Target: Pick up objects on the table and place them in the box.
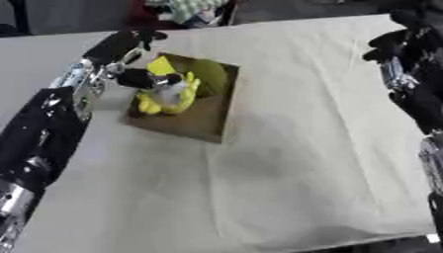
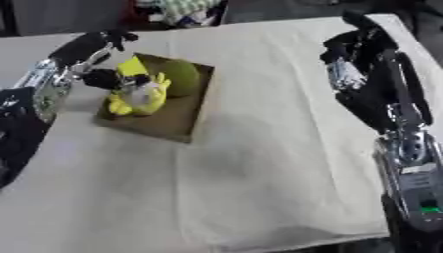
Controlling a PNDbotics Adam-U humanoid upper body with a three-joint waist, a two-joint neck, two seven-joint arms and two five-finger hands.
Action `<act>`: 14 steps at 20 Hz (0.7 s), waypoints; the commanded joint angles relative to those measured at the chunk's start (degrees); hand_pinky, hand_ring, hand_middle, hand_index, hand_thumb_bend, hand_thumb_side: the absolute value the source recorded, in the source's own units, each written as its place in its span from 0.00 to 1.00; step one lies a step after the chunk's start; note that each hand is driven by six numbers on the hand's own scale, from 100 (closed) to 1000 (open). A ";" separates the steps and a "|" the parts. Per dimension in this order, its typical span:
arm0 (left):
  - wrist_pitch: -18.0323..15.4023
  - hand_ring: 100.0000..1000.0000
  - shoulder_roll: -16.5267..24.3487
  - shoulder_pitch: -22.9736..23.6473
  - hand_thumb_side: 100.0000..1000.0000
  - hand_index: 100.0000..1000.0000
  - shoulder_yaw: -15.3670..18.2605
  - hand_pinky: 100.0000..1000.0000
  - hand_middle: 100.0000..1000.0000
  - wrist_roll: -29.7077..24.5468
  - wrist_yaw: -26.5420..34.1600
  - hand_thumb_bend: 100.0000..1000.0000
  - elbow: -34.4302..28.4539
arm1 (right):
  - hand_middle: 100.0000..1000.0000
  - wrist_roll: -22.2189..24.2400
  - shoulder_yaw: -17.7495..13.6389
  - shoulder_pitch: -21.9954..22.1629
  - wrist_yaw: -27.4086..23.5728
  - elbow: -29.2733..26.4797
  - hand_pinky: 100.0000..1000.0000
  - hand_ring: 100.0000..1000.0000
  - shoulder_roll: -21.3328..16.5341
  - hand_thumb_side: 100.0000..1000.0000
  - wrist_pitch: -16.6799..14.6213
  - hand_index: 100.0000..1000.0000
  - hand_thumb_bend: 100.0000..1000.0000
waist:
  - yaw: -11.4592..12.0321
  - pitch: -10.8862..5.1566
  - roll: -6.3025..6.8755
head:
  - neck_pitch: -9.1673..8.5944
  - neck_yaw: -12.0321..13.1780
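Left fingers: curled over the box's contents, ending at a pale object; whether they pinch it, cannot tell.
Left hand: above the cardboard box.
Box: near the table's far left corner, holding yellow toy and green object.
Right hand: far right edge, finger state cannot tell.

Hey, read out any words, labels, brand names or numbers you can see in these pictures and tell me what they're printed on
No text can be read in either view.
The box shows plain brown card, with no print visible.
The yellow item and the other yellow and green things inside it show no lettering.
A small green mark on the right arm is too blurred to read.
The cloth-covered table is unmarked.
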 commanded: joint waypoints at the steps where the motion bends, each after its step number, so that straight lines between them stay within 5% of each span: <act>1: 0.18 0.63 2.76 -0.72 0.88 0.90 1.53 0.67 0.74 1.38 2.84 0.51 -3.03 | 0.58 0.04 -0.39 -0.62 -0.38 -0.43 0.71 0.58 -0.83 0.42 -0.08 0.89 0.00 | 0.25 -0.92 -0.15 | -0.64 -0.31; 9: -1.53 0.57 6.99 1.44 0.71 0.84 5.68 0.64 0.66 7.34 10.05 0.37 -13.83 | 0.58 -0.24 -0.82 -0.32 -0.05 -0.36 0.71 0.58 -1.29 0.41 0.00 0.90 0.00 | 1.76 -1.00 -0.18 | -0.27 -1.31; 14: -3.60 0.57 10.01 7.53 0.66 0.82 7.42 0.63 0.64 11.99 14.71 0.24 -21.39 | 0.58 -0.48 -1.14 -0.23 0.22 -0.40 0.71 0.58 -1.65 0.41 0.00 0.90 0.00 | 3.00 -1.19 -0.07 | -0.18 -1.78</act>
